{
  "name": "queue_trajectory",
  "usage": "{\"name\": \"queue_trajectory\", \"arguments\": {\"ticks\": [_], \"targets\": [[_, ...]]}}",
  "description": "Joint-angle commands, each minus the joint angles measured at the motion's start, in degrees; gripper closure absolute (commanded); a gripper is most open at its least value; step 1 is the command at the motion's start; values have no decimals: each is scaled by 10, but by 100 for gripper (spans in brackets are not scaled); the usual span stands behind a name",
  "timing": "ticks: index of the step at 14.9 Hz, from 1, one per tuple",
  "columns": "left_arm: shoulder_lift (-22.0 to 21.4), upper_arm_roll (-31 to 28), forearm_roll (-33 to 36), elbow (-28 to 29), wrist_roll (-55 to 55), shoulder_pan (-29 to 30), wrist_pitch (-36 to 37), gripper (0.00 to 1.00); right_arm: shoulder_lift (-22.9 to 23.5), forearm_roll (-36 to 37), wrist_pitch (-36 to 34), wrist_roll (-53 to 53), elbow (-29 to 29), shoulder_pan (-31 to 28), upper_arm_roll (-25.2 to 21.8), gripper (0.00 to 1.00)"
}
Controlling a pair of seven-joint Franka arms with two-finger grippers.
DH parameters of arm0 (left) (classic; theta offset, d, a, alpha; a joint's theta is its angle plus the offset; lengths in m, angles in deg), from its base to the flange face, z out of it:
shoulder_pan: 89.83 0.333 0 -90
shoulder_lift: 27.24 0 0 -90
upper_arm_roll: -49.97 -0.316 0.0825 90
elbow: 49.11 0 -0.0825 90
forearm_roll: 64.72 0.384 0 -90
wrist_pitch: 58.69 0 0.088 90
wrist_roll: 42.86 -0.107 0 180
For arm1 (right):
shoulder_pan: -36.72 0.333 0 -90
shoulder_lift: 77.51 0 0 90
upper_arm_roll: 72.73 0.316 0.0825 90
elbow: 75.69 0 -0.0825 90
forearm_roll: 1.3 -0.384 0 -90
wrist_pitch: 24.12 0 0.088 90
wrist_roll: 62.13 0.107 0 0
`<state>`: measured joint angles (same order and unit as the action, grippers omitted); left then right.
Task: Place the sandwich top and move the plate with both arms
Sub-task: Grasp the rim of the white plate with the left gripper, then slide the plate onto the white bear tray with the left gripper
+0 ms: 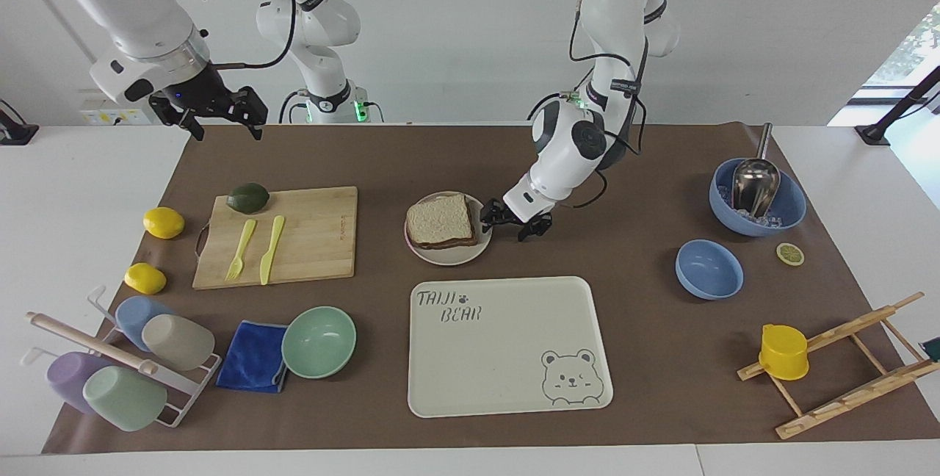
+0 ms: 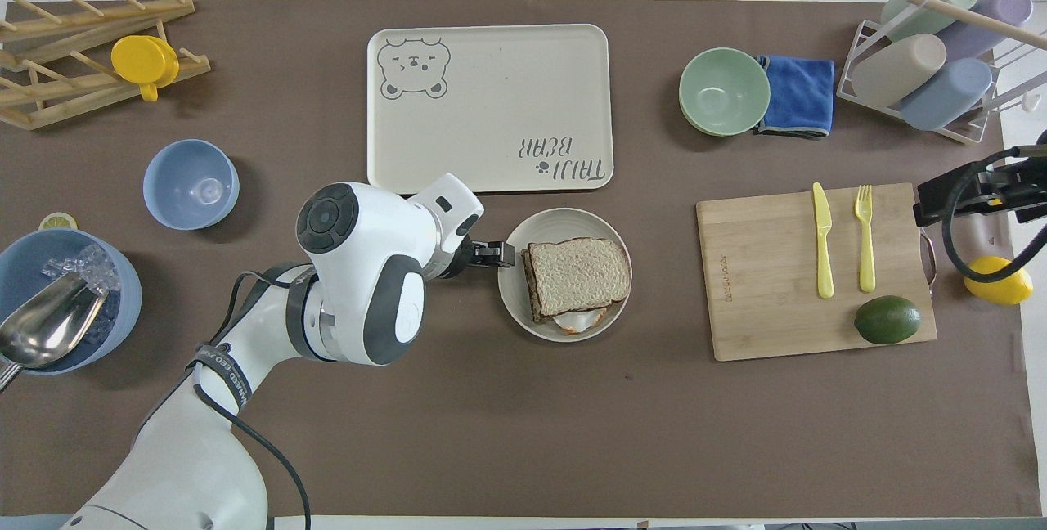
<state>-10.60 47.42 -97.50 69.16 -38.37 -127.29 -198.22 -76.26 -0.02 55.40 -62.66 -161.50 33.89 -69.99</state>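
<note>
The left tool [image 1: 507, 222], fingers spread, sat at the plate [image 1: 464, 254] rim mid-frame, perhaps touching; the right tool [image 1: 218, 112] waited upper left, apparently open.

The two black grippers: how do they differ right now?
The left gripper is down low at the rim of the plate holding the sandwich top; the right gripper hangs high over the table's edge at the right arm's end, near no task thing. The left gripper's open fingers point mostly down, tilted slightly, at the plate's rim; the right's point downward. Both are empty.
</note>
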Motion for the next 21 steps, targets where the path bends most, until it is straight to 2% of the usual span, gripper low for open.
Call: {"name": "queue_trajectory", "arguments": {"ticks": [1, 4, 6, 9, 10, 11, 17, 21], "targets": [[-10, -10, -11, 13, 24, -25, -7, 40, 9, -15, -4, -9, 14, -5, 2, 0], [-11, -9, -11, 13, 28, -25, -2, 42, 2, -16, -9, -7, 14, -3, 2, 0], [-12, -9, -11, 13, 32, -25, 0, 51, 2, -17, -22, -9, 14, -5, 0, 0], [-13, -9, -11, 13, 40, -24, 5, 79, -3, -30, -32, -10, 9, 0, 1, 0], [-13, -9, -11, 13, 43, -24, 7, 93, -3, -30, -32, -11, 10, 1, 3, 0], [-13, -9, -11, 13, 43, -24, 9, 100, -3, -29, -31, -12, 11, 2, 5, 0], [-15, -9, -11, 13, 43, -19, 22, 100, -1, -17, -22, -26, 11, 1, 4, 0], [-43, -12, -11, 13, 38, 0, 55, 100, -1, -17, -22, -26, 11, 1, 4, 0]]}}
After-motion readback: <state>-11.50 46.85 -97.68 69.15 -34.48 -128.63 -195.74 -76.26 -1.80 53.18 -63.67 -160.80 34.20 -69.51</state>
